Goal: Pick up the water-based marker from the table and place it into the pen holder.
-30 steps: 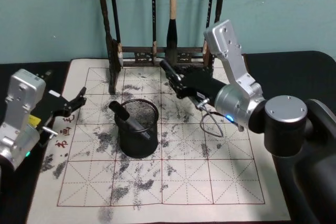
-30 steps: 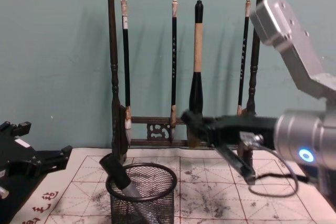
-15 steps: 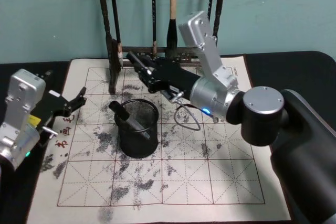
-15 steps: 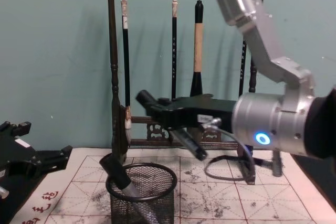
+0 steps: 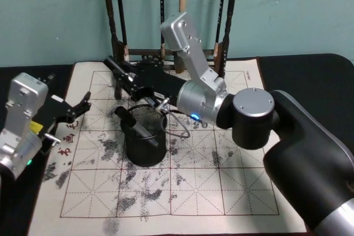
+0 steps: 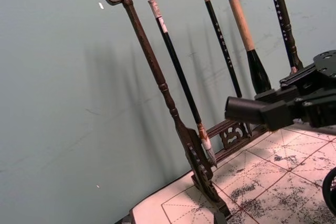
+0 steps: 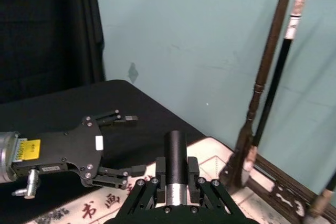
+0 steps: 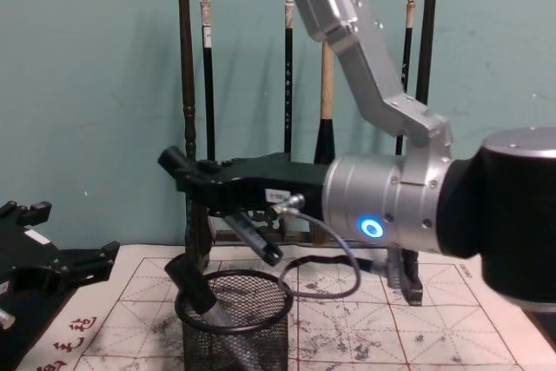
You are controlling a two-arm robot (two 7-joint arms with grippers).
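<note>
My right gripper (image 5: 133, 84) is shut on a black water-based marker (image 5: 114, 66), held tilted just above and behind the pen holder (image 5: 145, 139). The holder is a black wire-mesh cup on the white mat (image 5: 221, 192). In the chest view the marker (image 8: 174, 162) slants through the gripper (image 8: 230, 193), its lower end over the holder's rim (image 8: 234, 280). Another dark marker (image 5: 133, 122) leans inside the cup. In the right wrist view the marker (image 7: 176, 153) sticks out between the fingers. My left gripper (image 5: 83, 104) rests open at the mat's left edge.
A tall dark wooden brush rack (image 5: 119, 53) with several hanging brushes stands close behind the holder and the right gripper. The dark table (image 5: 310, 70) extends to the right of the mat. A loop of cable (image 8: 334, 280) hangs under the right wrist.
My right gripper has swung left with the marker, from the right of the rack to just above the pen holder. The left arm has not moved.
</note>
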